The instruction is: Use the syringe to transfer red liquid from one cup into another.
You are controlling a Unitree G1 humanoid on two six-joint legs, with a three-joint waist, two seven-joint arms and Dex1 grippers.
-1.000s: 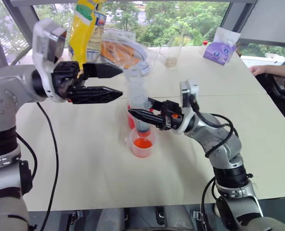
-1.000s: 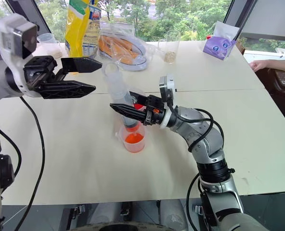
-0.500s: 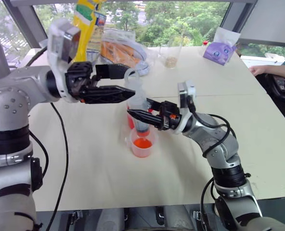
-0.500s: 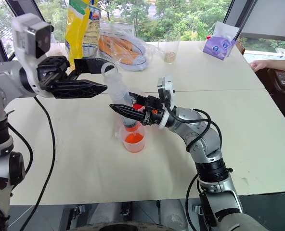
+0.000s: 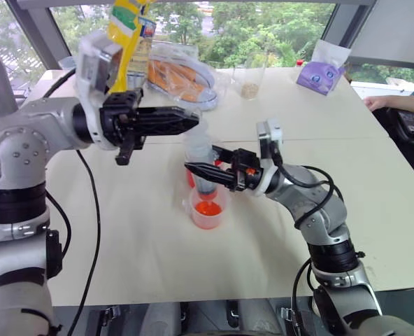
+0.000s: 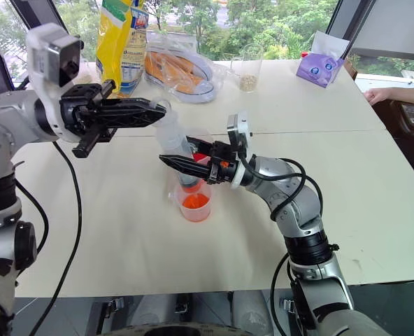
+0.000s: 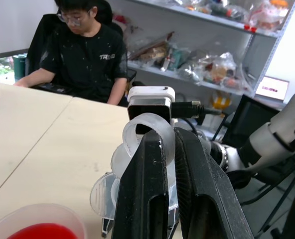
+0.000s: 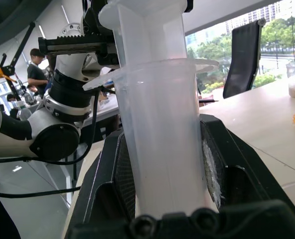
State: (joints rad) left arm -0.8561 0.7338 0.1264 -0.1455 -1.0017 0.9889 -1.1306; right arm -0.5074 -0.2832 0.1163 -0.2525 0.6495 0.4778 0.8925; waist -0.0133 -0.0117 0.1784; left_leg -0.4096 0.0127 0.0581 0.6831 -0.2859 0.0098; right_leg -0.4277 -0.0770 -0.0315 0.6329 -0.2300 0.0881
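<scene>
Left end effector (image 6: 154,111) pinches the syringe (image 6: 173,142) plunger; right end effector (image 6: 170,161) clamps its barrel. Press steadily, tip above the smaller cup (image 6: 194,199).

Clutter across the pale tabletop (image 6: 109,231), all beyond the tool

A tall yellow snack bag (image 6: 120,42) stands at the far edge, well apart from the tool, with a clear plastic bag of orange-brown shoes (image 6: 175,68) just beside it. Farther along sits a clear glass with pale grains at its bottom (image 6: 247,68), then a purple tissue pack (image 6: 322,67) near the far corner. A person's hand (image 6: 379,94) rests at the table edge; the left wrist view shows a seated person in a black T-shirt (image 7: 90,59) before cluttered shelves (image 7: 207,64).
</scene>
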